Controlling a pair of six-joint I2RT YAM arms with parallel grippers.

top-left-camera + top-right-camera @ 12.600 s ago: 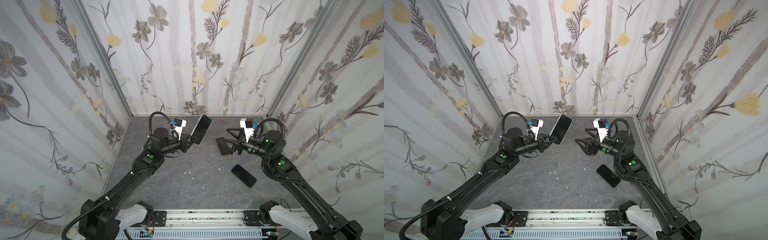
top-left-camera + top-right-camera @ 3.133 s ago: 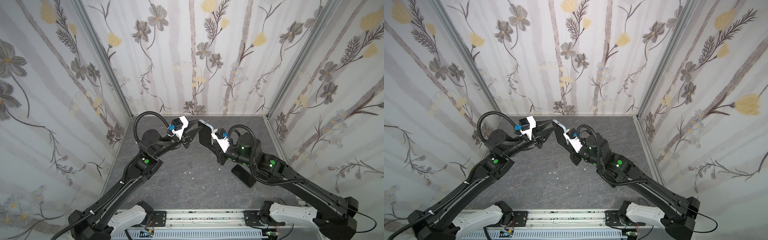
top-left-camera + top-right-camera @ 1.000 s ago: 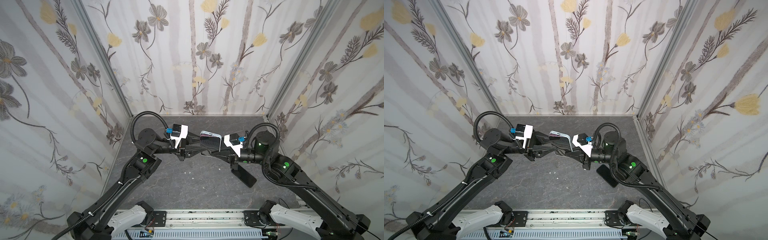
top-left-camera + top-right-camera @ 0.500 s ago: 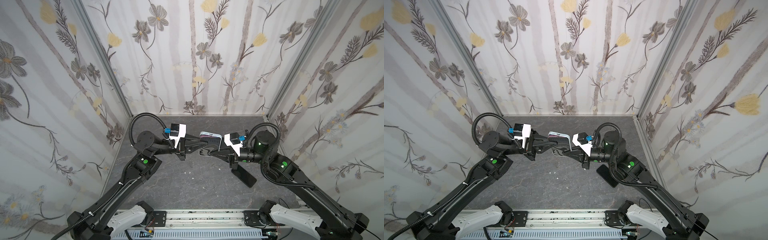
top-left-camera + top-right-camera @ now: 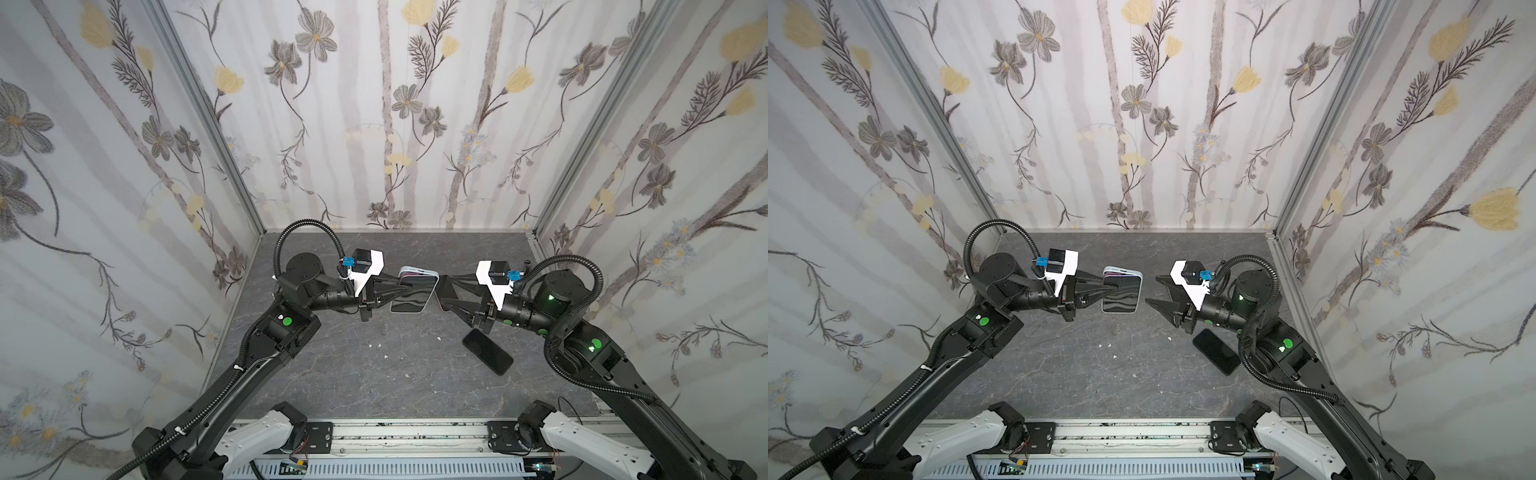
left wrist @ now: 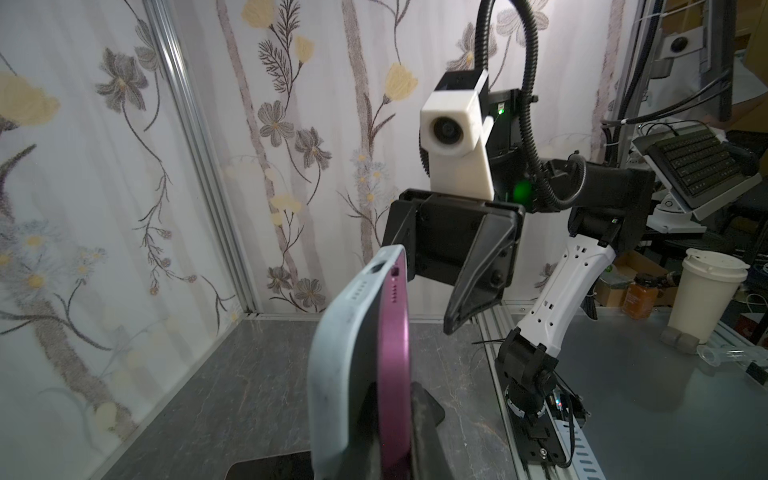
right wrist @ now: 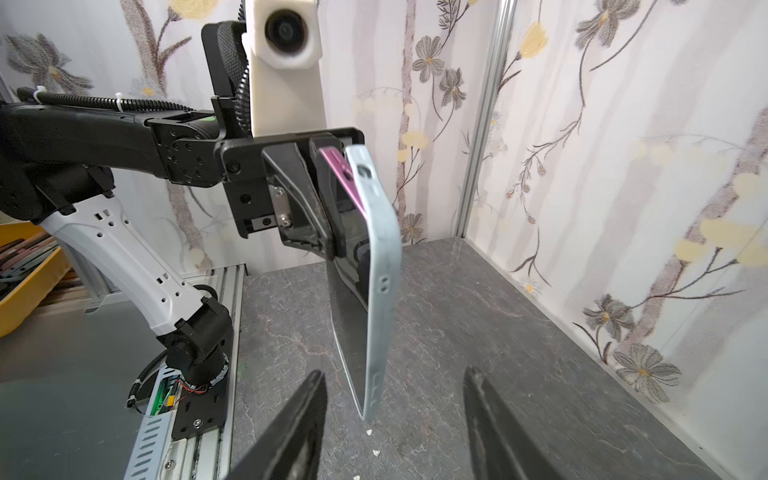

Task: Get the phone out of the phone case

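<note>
The left gripper (image 5: 1116,286) is clamped on the left edge of the phone (image 5: 411,297) and holds it in the air over the far middle of the table (image 5: 374,374), nearly upright, its screen showing in both top views. The right gripper (image 5: 1153,289) stands just to the right of it, its 2 fingers apart and holding nothing, not touching the phone.

The step in hand looks like the peel itself: 1 arm pins the phone while the other gets ready to pull the phone case (image 7: 380,266) away. The next move calls for the right gripper to come in onto the free right rim of the case alone, close there, and draw it off to the right without dragging the phone out of the left grip.

The case is pale blue and matte, with button and port cut-outs along its side. The phone has a magenta frame and a dark glossy screen. In the right wrist view the magenta edge already stands clear of the case at 1 end (whether a left finger sits between the 2 is hard to tell). A second phone (image 5: 487,352), black and bare, lies flat on the table near the right arm.
</note>
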